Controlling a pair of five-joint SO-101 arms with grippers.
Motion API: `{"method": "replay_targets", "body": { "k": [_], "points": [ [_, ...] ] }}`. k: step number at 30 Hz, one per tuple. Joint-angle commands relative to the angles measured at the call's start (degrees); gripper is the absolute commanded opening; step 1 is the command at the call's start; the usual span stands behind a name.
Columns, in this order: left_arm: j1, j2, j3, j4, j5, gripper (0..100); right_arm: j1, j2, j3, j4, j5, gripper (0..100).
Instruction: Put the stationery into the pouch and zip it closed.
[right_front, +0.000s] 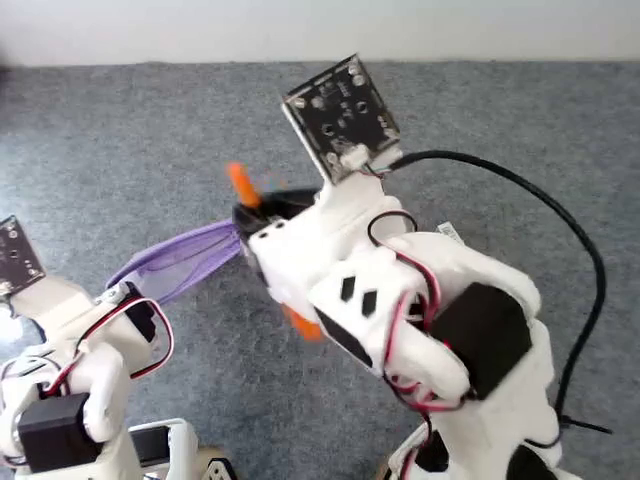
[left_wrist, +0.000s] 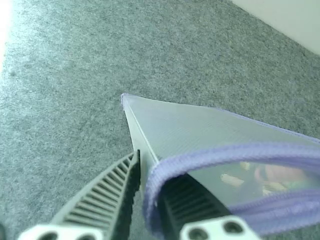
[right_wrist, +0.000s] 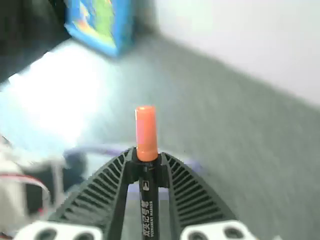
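**Marker (right_wrist: 145, 130) and pouch (right_front: 185, 258) both gripped**

In the high view, the purple pouch stretched across the left-centre of the frame above the grey table (right_front: 520, 130). The left gripper (left_wrist: 145, 172) had its jaws pinching the pouch's purple-trimmed edge. The right gripper (right_wrist: 147, 156), near the frame's centre, pinched the black marker, whose orange cap pointed toward the upper left, at the pouch's right end.
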Motion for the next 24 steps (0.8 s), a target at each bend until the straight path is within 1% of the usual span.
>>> {"method": "replay_targets", "body": {
  "k": [1,10,14,18,21,24],
  "points": [
    [0.2,0.7,0.0,-2.2,0.6,1,-2.9,-2.2,2.0,-11.6,-0.6,0.8],
    [0.1,0.7,0.1,-2.7,0.6,1,-3.7,-3.3,12.1,-29.3,-0.4,0.8],
    [0.0,0.7,-0.4,-3.1,0.6,1,-3.7,-3.3,18.1,-39.3,3.7,0.8],
    [-0.2,0.8,-3.2,-5.8,1.0,1,-3.8,-3.4,23.9,-51.4,7.8,0.8],
    [-0.2,1.2,-2.8,-6.2,3.2,1,-5.2,-3.4,27.3,-55.9,8.5,0.8],
    [-0.3,3.9,-1.9,-6.1,3.4,1,-6.5,-3.8,30.7,-58.8,9.0,0.8]
  ]
}}
